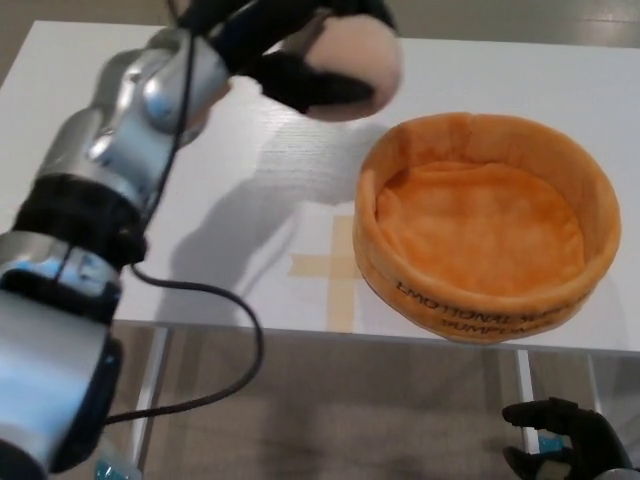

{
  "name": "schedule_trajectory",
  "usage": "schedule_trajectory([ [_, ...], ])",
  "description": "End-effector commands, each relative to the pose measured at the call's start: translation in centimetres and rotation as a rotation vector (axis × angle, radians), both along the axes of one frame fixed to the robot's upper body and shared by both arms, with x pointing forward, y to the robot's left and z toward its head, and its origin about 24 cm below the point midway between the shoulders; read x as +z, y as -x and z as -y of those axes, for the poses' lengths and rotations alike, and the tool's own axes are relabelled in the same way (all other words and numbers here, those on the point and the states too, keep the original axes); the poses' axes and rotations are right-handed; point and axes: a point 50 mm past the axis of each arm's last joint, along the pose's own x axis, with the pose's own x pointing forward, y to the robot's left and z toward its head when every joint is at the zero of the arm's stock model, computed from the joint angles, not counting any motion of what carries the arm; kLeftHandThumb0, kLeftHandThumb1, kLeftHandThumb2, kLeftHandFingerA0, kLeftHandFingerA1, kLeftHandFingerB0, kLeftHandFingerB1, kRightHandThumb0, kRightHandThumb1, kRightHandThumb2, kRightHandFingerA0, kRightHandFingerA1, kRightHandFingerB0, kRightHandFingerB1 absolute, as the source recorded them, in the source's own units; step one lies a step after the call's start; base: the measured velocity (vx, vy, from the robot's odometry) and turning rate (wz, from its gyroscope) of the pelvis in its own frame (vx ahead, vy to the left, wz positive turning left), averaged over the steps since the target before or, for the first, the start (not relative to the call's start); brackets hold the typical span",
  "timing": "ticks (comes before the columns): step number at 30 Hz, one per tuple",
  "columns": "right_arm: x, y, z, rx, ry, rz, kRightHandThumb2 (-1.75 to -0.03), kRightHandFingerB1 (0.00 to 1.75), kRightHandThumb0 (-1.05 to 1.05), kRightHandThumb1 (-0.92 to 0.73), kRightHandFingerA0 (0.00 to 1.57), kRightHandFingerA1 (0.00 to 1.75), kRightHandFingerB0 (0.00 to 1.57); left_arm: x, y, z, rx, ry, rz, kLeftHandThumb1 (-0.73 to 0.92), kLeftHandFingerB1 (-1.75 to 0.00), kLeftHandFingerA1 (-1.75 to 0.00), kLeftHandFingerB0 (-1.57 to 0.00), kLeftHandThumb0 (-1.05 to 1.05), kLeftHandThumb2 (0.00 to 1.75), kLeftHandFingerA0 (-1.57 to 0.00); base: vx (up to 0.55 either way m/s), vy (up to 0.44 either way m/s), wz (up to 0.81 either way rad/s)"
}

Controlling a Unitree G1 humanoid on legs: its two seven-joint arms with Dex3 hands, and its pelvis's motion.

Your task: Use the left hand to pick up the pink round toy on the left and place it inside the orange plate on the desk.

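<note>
Carrying the pink round plush toy [352,62] above the white desk [500,75], the left hand [290,45] is pinching it between black fingers [305,88].

One soft orange fabric plate [488,225] with raised walls is sitting at about three o'clock on the desk, holding nothing; the single toy is hanging at about eleven o'clock from it, clear of its rim. The right hand [565,440] is resting low at five o'clock, fingers loosely spread, gripping nothing.

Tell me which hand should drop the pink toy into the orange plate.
Left. The left hand already grips the pink round toy, raised beside the orange plate. The right hand sits low, below the desk edge.
</note>
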Motion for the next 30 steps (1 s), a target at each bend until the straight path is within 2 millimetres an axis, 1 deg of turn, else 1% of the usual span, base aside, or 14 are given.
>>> schedule_trajectory([
  [1, -0.4, 0.4, -0.3, 0.002, -0.007, -0.019, -0.57, 0.76, -0.18, -0.58, 0.56, 0.86, 0.55, -0.1, -0.1, 3.1, -0.008, -0.044, -0.01, 0.72, -0.8, -1.51, -0.86, -0.25, 0.66, -0.77, 0.0, 0.0, 0.0],
  [2, -0.4, 0.4, -0.3, 0.001, -0.009, -0.018, -0.57, 0.76, -0.18, -0.58, 0.56, 0.86, 0.55, -0.2, -0.1, 3.4, -0.011, -0.053, -0.017, 0.72, -0.8, -1.51, -0.86, -0.25, 0.66, -0.77, 0.0, 0.0, 0.0],
  [3, -0.4, 0.4, -0.3, -0.002, -0.013, -0.019, -0.57, 0.75, -0.17, -0.58, 0.56, 0.85, 0.54, -0.5, 0.0, 4.2, -0.022, -0.066, -0.028, 0.72, -0.95, -1.48, -0.88, -0.2, 0.7, -0.83, 0.0, 0.0, 0.0],
  [8, -0.4, 0.4, -0.3, 0.001, -0.009, -0.021, -0.57, 0.75, -0.18, -0.58, 0.56, 0.84, 0.55, -1.5, 0.2, 6.1, -0.025, -0.106, -0.028, 0.68, -0.95, -1.54, -0.89, -0.21, 0.75, -0.86, 0.0, 0.0, 0.0],
  [9, -0.4, 0.3, -0.4, -0.002, -0.012, -0.022, -0.57, 0.75, -0.16, -0.58, 0.56, 0.85, 0.55, -2.0, 0.3, 6.6, -0.036, -0.124, -0.046, 0.71, -0.66, -1.46, -0.9, -0.15, 0.67, -0.81, 0.0, 0.0, 0.0],
  [11, -0.4, 0.3, -0.4, -0.006, -0.016, -0.022, -0.57, 0.75, -0.16, -0.58, 0.56, 0.85, 0.55, -2.5, 0.5, 7.1, -0.049, -0.143, -0.068, 0.71, -0.66, -1.46, -0.9, -0.15, 0.67, -0.81, 0.0, 0.0, 0.0],
  [12, -0.4, 0.3, -0.4, -0.005, -0.016, -0.022, -0.57, 0.75, -0.17, -0.58, 0.56, 0.85, 0.55, -2.7, 0.6, 7.3, -0.06, -0.15, -0.074, 0.71, -0.57, -1.27, -0.88, -0.12, 0.61, -0.91, 0.0, 0.0, 0.0],
  [13, -0.4, 0.3, -0.4, -0.003, -0.016, -0.022, -0.57, 0.75, -0.17, -0.58, 0.56, 0.85, 0.55, -2.8, 0.6, 7.3, -0.065, -0.152, -0.075, 0.71, -0.57, -1.27, -0.88, -0.12, 0.61, -0.91, 0.0, 0.0, 0.0],
  [14, -0.4, 0.3, -0.3, 0.003, -0.013, -0.022, -0.57, 0.75, -0.18, -0.59, 0.56, 0.84, 0.57, -3.5, 0.5, 7.6, -0.072, -0.249, -0.153, 0.42, -0.32, -0.29, -0.05, -0.66, 0.78, -0.05, 0.0, 0.0, 0.0],
  [17, -0.3, 0.2, -0.4, 0.01, -0.011, -0.02, -0.57, 0.75, -0.18, -0.59, 0.56, 0.84, 0.57, -4.3, 0.4, 7.9, -0.073, -0.393, -0.27, 0.42, -0.32, -0.29, -0.05, -0.66, 0.78, -0.05, 0.0, 0.0, 0.0],
  [18, -0.3, 0.2, -0.4, 0.006, -0.012, -0.021, -0.57, 0.76, -0.17, -0.58, 0.56, 0.84, 0.57, -4.8, 0.5, 8.0, -0.075, -0.428, -0.311, 0.43, -0.11, -0.04, -0.01, -0.74, 0.82, 0.0, 0.0, 0.0, 0.0],
  [19, -0.3, 0.2, -0.4, 0.004, -0.014, -0.022, -0.57, 0.75, -0.17, -0.59, 0.56, 0.84, 0.56, -5.3, 0.5, 8.0, -0.074, -0.46, -0.341, 0.48, -0.05, 0.0, 0.0, -0.87, 0.91, 0.0, 0.0, 0.0, 0.0],
  [24, -0.4, 0.3, -0.4, -0.002, -0.019, -0.023, -0.57, 0.75, -0.16, -0.58, 0.57, 0.84, 0.56, -6.1, 0.5, 8.0, -0.064, -0.528, -0.401, 0.52, -0.06, 0.0, 0.0, -0.93, 0.96, 0.0, 0.0, 0.0, 0.0],
  [30, -0.3, 0.2, -0.4, 0.012, -0.006, -0.025, -0.56, 0.74, -0.15, -0.58, 0.57, 0.83, 0.57, -5.6, 0.5, 8.0, -0.057, -0.529, -0.41, 0.51, -0.04, 0.0, 0.0, -0.92, 0.95, 0.0, 0.0, 0.0, 0.0],
])
